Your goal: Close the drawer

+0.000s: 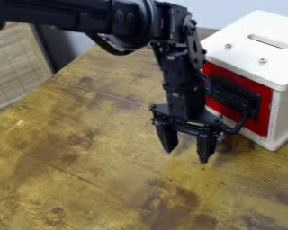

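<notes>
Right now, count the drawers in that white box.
1: the red-fronted drawer fills the white box's side that faces the arm's fingers. Other sides are hidden.

A white box (265, 65) with a slot in its top stands at the far right of a worn wooden table (75, 153), and the red-fronted drawer (236, 96) with its black panel and loop handle faces left from it. Just left of the box, the black arm (171, 54) reaches down so that the gripper (187, 144) hangs just beside the handle, its two fingers spread apart and pointing at the tabletop, holding nothing.
</notes>
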Controlling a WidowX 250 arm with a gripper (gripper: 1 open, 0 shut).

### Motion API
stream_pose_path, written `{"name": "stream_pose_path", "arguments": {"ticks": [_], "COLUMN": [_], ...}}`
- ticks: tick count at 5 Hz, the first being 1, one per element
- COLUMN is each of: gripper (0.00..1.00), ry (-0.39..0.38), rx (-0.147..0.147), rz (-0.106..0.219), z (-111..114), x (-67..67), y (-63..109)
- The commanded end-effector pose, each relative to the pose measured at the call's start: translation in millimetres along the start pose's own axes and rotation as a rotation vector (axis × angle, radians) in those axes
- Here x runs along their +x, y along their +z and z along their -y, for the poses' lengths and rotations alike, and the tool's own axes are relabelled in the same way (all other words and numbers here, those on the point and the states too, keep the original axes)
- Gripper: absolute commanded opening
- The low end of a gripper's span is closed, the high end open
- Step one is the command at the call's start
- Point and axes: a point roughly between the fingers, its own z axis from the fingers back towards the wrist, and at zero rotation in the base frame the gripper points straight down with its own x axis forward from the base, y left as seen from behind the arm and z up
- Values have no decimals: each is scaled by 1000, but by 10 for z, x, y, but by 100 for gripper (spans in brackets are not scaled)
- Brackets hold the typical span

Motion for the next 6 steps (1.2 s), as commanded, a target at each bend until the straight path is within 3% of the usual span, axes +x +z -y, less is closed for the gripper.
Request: {"name": "stream_pose_path", "arguments": {"ticks": [1, 6], "gripper": [100, 100], "ry": [-14, 18], "rx": [-8, -23], "rz": [117, 128], "z": [116, 169], "x": [63, 109], "y": [438, 459]}}
